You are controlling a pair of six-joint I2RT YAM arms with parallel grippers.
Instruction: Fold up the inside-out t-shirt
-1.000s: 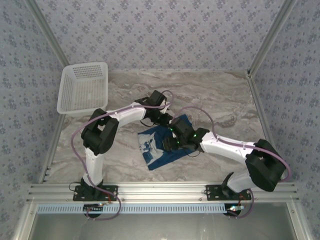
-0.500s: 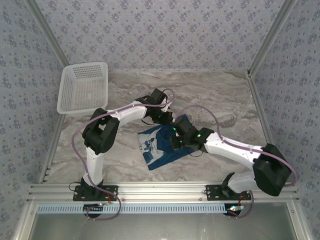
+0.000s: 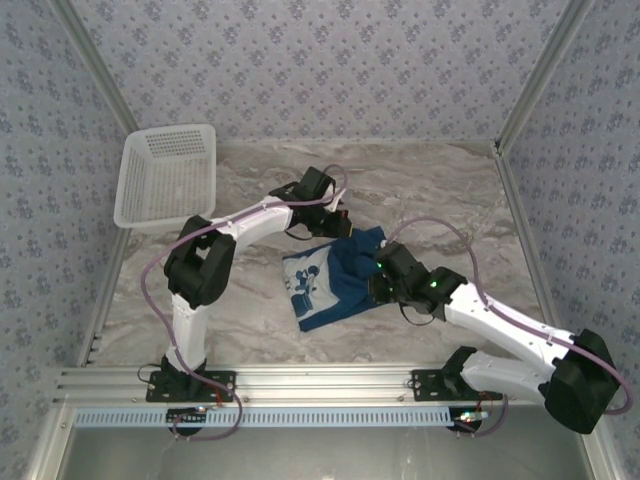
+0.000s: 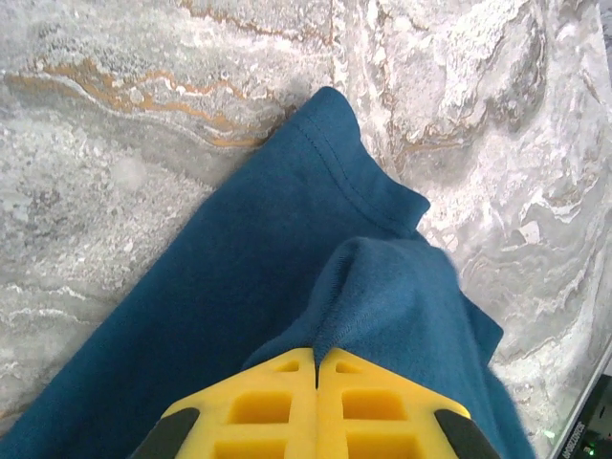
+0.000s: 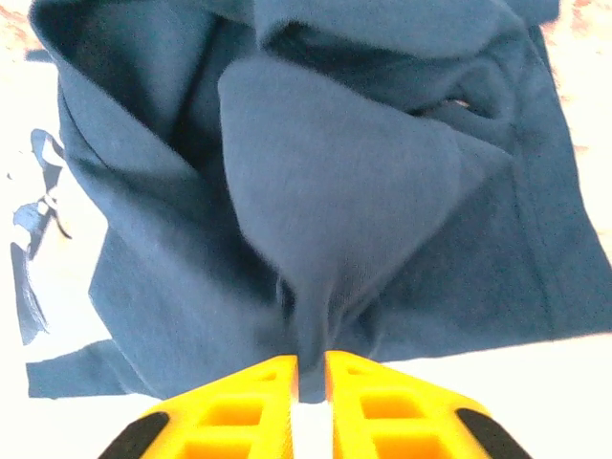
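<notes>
In left claw [image 4: 316, 360] and right claw [image 5: 311, 371]: t-shirt [image 4: 239, 277] (bunched)

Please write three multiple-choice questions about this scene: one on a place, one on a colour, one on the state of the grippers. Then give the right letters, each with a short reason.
1. Where does the white basket stand?
A. At the far left corner of the table
B. At the near right corner
C. Between the arm bases

2. What colour is the t-shirt?
A. Red
B. Dark blue
C. Green

3. What state are the left gripper and the right gripper in?
A. Both open
B. The left holds the basket
C. Each holding a fold of the t-shirt

1 A: the top view shows it there. 2 B: the cloth is dark blue in every view. 3 C: each wrist view shows cloth pinched between the jaws.
</notes>
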